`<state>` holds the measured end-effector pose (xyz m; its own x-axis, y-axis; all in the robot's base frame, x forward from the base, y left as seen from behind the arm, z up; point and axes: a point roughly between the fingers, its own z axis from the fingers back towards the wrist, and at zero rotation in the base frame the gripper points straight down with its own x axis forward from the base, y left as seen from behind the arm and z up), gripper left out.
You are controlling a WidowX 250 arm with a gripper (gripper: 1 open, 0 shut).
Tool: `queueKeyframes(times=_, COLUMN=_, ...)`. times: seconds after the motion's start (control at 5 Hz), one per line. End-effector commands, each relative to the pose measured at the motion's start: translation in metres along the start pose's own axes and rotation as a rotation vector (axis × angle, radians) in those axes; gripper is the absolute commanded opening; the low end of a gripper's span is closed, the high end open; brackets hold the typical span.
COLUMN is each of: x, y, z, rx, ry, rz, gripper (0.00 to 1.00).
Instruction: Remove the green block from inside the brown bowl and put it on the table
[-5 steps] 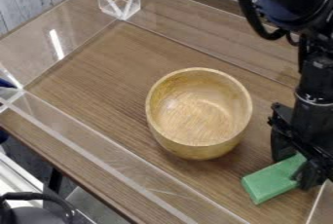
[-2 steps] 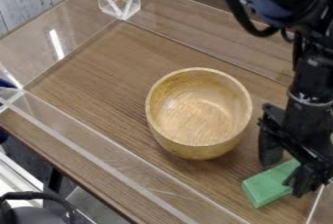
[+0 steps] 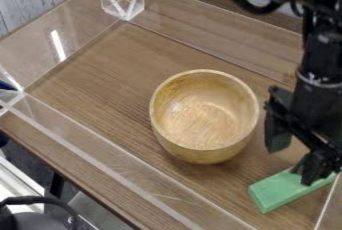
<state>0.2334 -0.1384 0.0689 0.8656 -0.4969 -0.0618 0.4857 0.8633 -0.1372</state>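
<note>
One block (image 3: 286,187), one bowl (image 3: 205,115), one arm in view. Block: small flat rectangular bar, solid bright green, plain matte faces, crisp edges. It lies flat on the table (image 3: 120,64) near the front right corner, outside the bowl and just beside its right flank, not touching it as far as can be told. Its right end is partly hidden behind the gripper.

Bowl: round, light-brown wood, thick rounded rim, smooth hollow with visible grain swirls at the bottom. It stands upright, holding nothing.

Gripper (image 3: 298,152): black, boxy, pointing straight down from a dark jointed arm that enters from the top right. It hangs above the block with the jaws spread wide and nothing between them; one finger (image 3: 318,164) reaches low in front of the block's far end, the other sits to the left, close to the bowl's side. Contact with the block cannot be judged from this angle; no grip is seen.

Surface: wide brown wood-grain tabletop, grain running lengthwise, slight sheen. Low clear acrylic walls (image 3: 80,124) border it, edges catching white highlights. A clear bracket (image 3: 122,1) stands at the far corner.

Room: grey panelling beyond the far wall at upper left; dark cabling at the lower left corner, below the table edge.
</note>
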Motion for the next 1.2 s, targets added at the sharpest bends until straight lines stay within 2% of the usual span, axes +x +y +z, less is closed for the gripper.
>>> queueKeyframes(times=0.0, x=0.008, y=-0.004, z=0.039, rx=0.038, ry=-0.112, rz=-0.013, gripper=1.0)
queueKeyframes(times=0.2, x=0.006, y=-0.002, z=0.066, rx=0.079, ry=-0.154, rz=-0.005, gripper=1.0)
queueKeyframes(times=0.4, x=0.005, y=0.001, z=0.078, rx=0.096, ry=-0.18, rz=0.01, gripper=1.0)
queueKeyframes(times=1.0, x=0.016, y=-0.01, z=0.048, rx=0.073, ry=-0.161, rz=-0.034, gripper=1.0)
